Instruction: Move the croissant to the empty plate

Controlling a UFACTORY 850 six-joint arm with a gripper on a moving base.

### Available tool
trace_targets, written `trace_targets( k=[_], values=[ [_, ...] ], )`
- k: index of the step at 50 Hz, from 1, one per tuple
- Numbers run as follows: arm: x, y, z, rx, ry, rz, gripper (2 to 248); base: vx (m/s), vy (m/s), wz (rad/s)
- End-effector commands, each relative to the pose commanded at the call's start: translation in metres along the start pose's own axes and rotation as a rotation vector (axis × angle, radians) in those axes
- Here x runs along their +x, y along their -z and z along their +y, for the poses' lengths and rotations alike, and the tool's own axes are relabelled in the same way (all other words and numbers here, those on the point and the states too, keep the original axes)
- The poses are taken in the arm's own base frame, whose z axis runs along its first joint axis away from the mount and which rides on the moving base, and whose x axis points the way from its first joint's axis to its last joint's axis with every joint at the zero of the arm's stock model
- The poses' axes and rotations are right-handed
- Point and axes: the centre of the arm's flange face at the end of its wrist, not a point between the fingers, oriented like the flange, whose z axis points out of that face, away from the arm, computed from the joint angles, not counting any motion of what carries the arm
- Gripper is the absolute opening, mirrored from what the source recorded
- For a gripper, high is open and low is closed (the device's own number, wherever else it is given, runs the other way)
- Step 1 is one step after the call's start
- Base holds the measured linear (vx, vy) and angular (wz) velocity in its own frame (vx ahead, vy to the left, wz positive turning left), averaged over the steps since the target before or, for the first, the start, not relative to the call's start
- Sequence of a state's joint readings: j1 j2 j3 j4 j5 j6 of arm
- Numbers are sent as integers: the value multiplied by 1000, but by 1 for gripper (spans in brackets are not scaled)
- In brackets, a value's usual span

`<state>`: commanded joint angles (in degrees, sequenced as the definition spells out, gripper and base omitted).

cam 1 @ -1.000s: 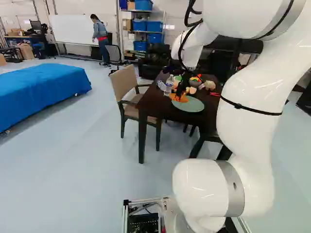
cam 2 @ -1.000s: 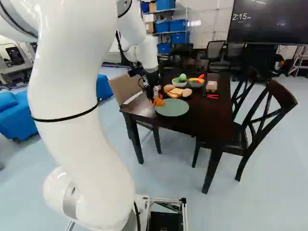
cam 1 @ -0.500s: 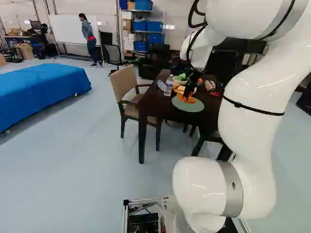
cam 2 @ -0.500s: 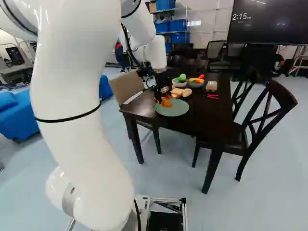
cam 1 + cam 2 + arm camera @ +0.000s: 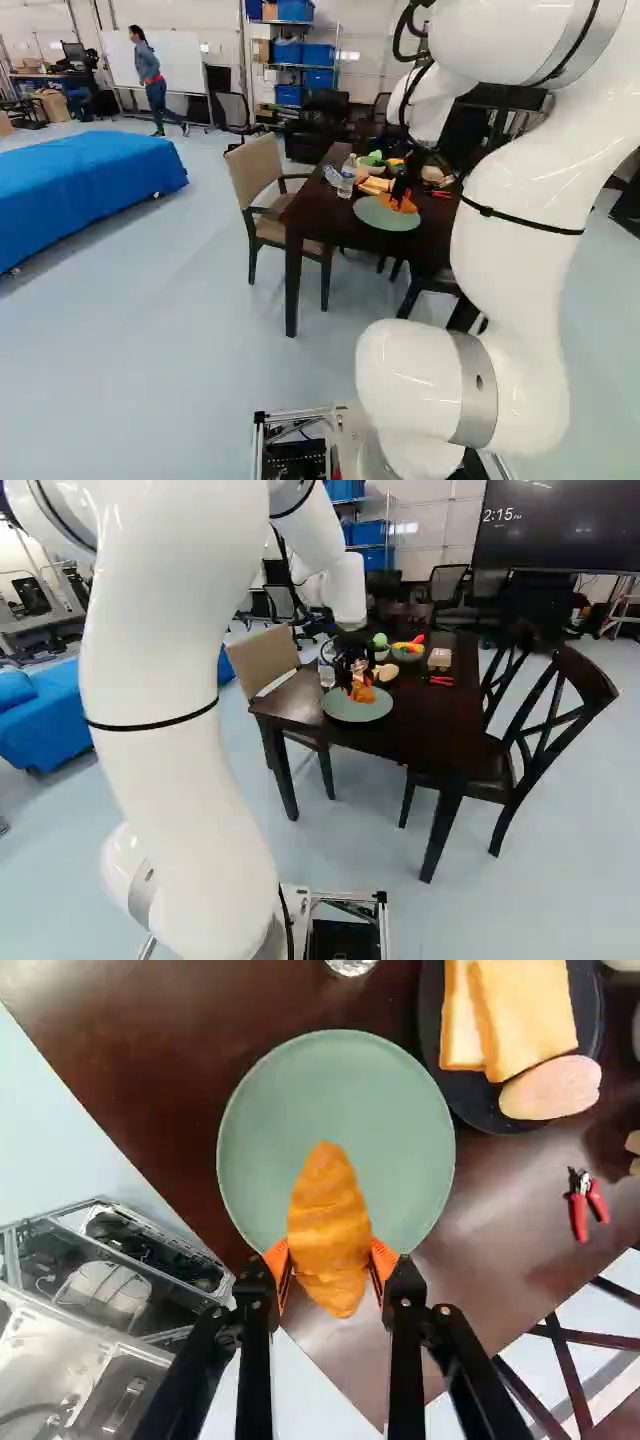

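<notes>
in the right base view, the plate (image 5: 348, 712) lies on the table (image 5: 430, 718), left of the pliers (image 5: 441, 681), bowls (image 5: 408, 657) behind.

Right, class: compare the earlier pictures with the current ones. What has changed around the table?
The arm has carried the croissant, gripped in its jaws, rightward over the green plate, as both base views show. Nothing has been let go. The plate, the bottle and the base stayed put.

The table (image 5: 425, 720) looks like wood, dark and glossy. The green plate (image 5: 390, 1110) is smooth and matt; the croissant (image 5: 330, 1225) is ridged, with a faint sheen. The arm (image 5: 175, 790) has a smooth, glossy shell. The bottle (image 5: 347, 178) looks like clear plastic, the blue cover (image 5: 80, 175) like matt cloth.
</notes>
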<state>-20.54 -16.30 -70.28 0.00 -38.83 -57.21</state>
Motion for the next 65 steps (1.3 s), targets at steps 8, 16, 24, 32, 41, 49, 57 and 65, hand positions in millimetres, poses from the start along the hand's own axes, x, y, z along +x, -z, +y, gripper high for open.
trace_targets(
  k=[8,16,24,32,41,49,57,65],
  values=[
    [-10,-1,11,-5,-23,-4,119,0,0,0],
    [-10,-5,11,-1,-24,-7,119,0,0,0],
    [-9,-15,12,13,-24,-16,119,0,0,0],
    [-5,-28,14,28,-20,-24,119,0,0,0],
    [3,-36,15,35,-9,-25,119,0,0,0],
    [4,-36,14,35,-8,-25,119,0,0,0],
    [4,-36,14,35,-8,-25,157,0,0,0],
    [4,-36,14,35,-8,-25,190,0,0,0]
  ],
)
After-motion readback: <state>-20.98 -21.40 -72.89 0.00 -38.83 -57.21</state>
